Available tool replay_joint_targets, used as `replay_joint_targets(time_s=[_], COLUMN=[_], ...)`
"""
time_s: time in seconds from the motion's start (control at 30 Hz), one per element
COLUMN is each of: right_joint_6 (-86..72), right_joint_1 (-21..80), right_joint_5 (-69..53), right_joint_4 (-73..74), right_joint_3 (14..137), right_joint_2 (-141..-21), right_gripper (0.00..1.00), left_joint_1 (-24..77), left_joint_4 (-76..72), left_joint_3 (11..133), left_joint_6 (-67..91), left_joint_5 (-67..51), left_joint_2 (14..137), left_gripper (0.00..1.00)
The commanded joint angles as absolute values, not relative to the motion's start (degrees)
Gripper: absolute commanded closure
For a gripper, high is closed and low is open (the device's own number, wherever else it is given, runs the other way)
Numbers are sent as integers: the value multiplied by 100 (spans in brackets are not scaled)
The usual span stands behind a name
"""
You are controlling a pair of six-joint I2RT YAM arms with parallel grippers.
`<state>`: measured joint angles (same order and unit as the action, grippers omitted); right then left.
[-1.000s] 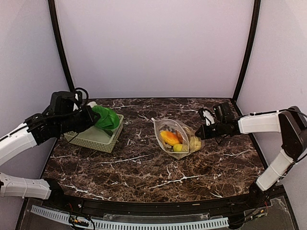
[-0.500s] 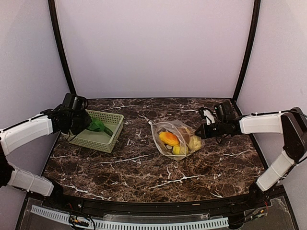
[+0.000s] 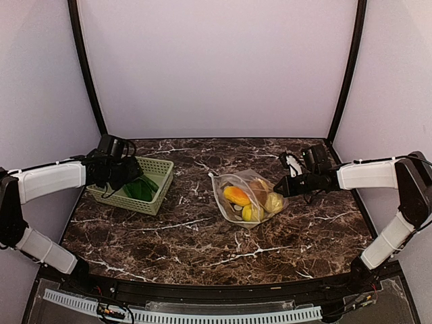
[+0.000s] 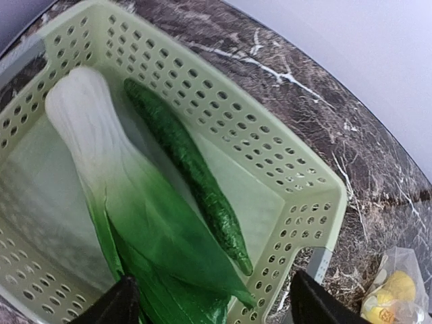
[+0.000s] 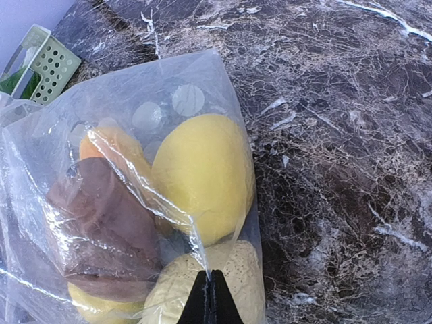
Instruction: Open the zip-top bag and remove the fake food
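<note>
- Overhead, the dark marble surface (image 3: 202,236) carries two groups of things: a pale green basket (image 3: 159,167) on the left and the zip-top bag (image 3: 246,196) near the middle.
- The left tool (image 3: 129,181) hangs over the basket with a green leafy piece (image 3: 140,190) lying under it, inside the basket.
- The right tool (image 3: 278,189) reaches the right edge of the bag. Most of the fake food (image 3: 237,196) is inside the bag, orange and yellow pieces pressed together.
- From the left wrist, the left tool (image 4: 219,305) is released, its two tips far apart and nothing between them.
- Below it the leafy piece (image 4: 135,209), white at one end and green at the other, lies flat on the basket (image 4: 317,182) floor. A dark green cucumber-like piece (image 4: 189,162) lies just beside it, along its side.
- A corner of the bag (image 4: 398,297) shows at the lower right, on the surface (image 4: 378,148).
- From the right wrist, the right tool (image 5: 209,300) is clenched, with a fold of the bag (image 5: 189,88) film pinched between its tips.
- Inside the bag there are a smooth yellow piece (image 5: 202,175), a brown piece (image 5: 108,216) to its left and a dotted yellow piece (image 5: 202,277) touching the tips through the plastic.
- The basket (image 5: 50,64) corner shows at the upper left, well apart from the bag.
</note>
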<state>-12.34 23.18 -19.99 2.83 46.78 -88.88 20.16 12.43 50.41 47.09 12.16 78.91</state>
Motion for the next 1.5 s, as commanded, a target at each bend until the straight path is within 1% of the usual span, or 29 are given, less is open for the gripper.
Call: replay_joint_targets(time_s=[0.0,0.07,0.17,0.4,0.53,0.73,0.9,1.17,1.37,1.47], right_joint_6=[-1266,-1274,-1298,-1334,-1345,-1410,-1458,-1566,-1578,-1614], right_joint_1=[2276,2276,2276,2276,2275,2275,2276,2276,2274,2276], right_joint_5=[-2108,-2139,-2208,-2359,-2440,-2586,-2673,-2851,-2887,-2917], right_joint_4=[127,132,114,46,26,26,-197,-383,-436,-488], right_joint_3=[4640,4634,4614,4512,4466,4351,4228,4047,3991,3958], right_joint_2=[-8809,-8815,-8806,-8780,-8776,-8771,-8771,-8776,-8804,-8826], right_gripper=[100,100,100,100,100,100,100,100,100,100], left_joint_1=[2209,2428,2919,3812,4237,5010,5252,5443,5472,5522], left_joint_4=[694,299,-726,-1887,-2444,-2490,-2910,-2988,-3062,-3067], left_joint_3=[4912,4773,4354,4052,4096,4829,5151,5969,6258,6346], left_joint_6=[3589,2788,2086,1056,650,-38,-131,-230,-333,-400], left_joint_5=[848,505,-17,-1043,-1453,-1644,-1743,-1937,-1934,-1994], left_joint_2=[7398,7199,6904,7212,7815,8987,9749,10954,11501,11636], left_gripper=[18,16,15,23,29,37,42,42,38,30])
